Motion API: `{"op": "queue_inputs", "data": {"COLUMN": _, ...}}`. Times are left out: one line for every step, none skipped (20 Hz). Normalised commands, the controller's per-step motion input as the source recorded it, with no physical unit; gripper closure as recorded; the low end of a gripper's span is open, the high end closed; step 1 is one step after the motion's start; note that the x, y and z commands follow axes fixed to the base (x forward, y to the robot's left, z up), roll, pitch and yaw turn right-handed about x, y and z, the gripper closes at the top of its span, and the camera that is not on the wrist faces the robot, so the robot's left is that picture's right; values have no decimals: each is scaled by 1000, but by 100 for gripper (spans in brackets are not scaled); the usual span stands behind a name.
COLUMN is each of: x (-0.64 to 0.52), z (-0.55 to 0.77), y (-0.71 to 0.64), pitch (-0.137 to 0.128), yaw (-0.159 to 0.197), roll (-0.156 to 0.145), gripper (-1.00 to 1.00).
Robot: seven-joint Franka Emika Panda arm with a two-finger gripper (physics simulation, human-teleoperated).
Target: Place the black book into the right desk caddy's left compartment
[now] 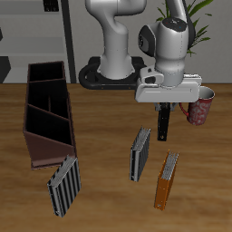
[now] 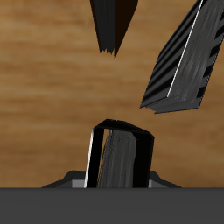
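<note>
Striped grey-and-black covers come first: one striped book (image 1: 63, 186) stands nearest the bench's front edge, just in front of the caddy's near end, with an orange-brown book (image 1: 166, 180) well off to its side. A second striped book (image 1: 140, 153) stands a little farther back, between them.

Behind that one, the tool (image 1: 163, 122) hangs above the wooden bench (image 1: 109, 204), pinching the black book (image 1: 163, 124) by its top so the book dangles upright and seems clear of the surface. From the wrist, the black book (image 2: 122, 156) sits right between the jaws, though the contact itself is hidden, so how firm the hold is I can only guess.

Farther back, a patterned mug (image 1: 201, 106) stands close beside the tool. Across the bench lies the right desk caddy (image 1: 47, 109), reddish-brown and divided into sections, well apart from the held book.

Risks, as I judge them: the thin book could swing or slip in a narrow pinch during the long carry, clip the second striped book if carried low, or catch on a divider or rim and land in the wrong section.
</note>
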Motion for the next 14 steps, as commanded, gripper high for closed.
{"op": "queue_inputs", "data": {"x": -243, "z": 816, "y": -351, "pitch": -67, "yaw": 91, "roll": -36, "gripper": 100}}
{"op": "queue_inputs", "data": {"x": -138, "z": 428, "y": -186, "pitch": -57, "yaw": 60, "roll": 15, "gripper": 100}}
{"op": "queue_inputs", "data": {"x": -8, "z": -22, "y": 14, "pitch": 0, "yaw": 0, "roll": 0, "gripper": 100}}
{"op": "queue_inputs", "data": {"x": -91, "z": 285, "y": -180, "pitch": -12, "yaw": 33, "roll": -26, "gripper": 100}}
{"op": "queue_inputs", "data": {"x": -163, "z": 363, "y": -155, "pitch": -21, "yaw": 75, "roll": 2, "gripper": 100}}
{"op": "queue_inputs", "data": {"x": -188, "z": 383, "y": -228, "pitch": -83, "yaw": 101, "roll": -37, "gripper": 100}}
{"op": "queue_inputs", "data": {"x": -234, "z": 462, "y": -352, "pitch": -40, "yaw": 79, "roll": -15, "gripper": 100}}
{"op": "queue_inputs", "data": {"x": -82, "z": 96, "y": -89, "pitch": 18, "yaw": 20, "roll": 11, "gripper": 100}}
{"op": "queue_inputs", "data": {"x": -218, "z": 307, "y": -468, "pitch": -62, "yaw": 122, "roll": -84, "gripper": 100}}
{"op": "queue_inputs", "data": {"x": -93, "z": 100, "y": -30, "pitch": -58, "yaw": 85, "roll": 8, "gripper": 100}}
{"op": "queue_inputs", "data": {"x": -85, "z": 136, "y": -219, "pitch": -48, "yaw": 136, "roll": -11, "gripper": 100}}
{"op": "queue_inputs", "data": {"x": -45, "z": 190, "y": -277, "pitch": 1, "yaw": 66, "roll": -51, "gripper": 100}}
{"op": "queue_inputs", "data": {"x": -26, "z": 278, "y": -289, "pitch": -5, "yaw": 37, "roll": -55, "gripper": 100}}
{"op": "queue_inputs", "data": {"x": -68, "z": 346, "y": -310, "pitch": -42, "yaw": 30, "roll": -58, "gripper": 100}}
